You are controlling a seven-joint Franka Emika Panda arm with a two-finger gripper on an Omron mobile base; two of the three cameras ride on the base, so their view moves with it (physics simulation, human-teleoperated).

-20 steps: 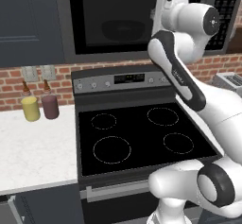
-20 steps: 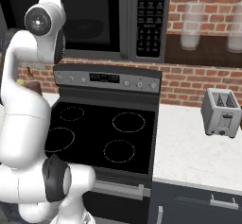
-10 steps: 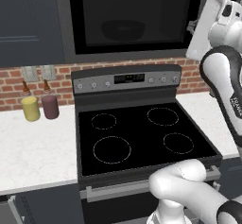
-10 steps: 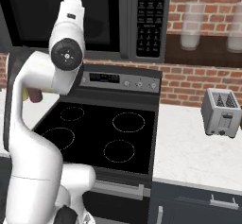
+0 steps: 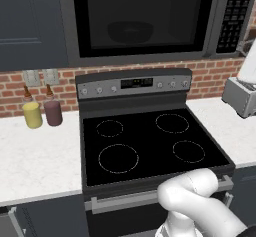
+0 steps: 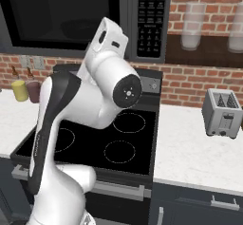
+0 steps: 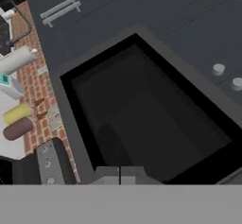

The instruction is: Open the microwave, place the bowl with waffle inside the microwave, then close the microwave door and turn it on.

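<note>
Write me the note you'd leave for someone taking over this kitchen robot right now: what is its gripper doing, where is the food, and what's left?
Gripper: shut, holding nothing, up in front of the microwave door.
Bowl: inside the microwave, dimly visible through the dark glass. The waffle cannot be made out behind the glass.
Done: bowl is in, door is closed.
Left: turn it on at the keypad, right of the window. Nothing in the pictures shows it running yet.
</note>
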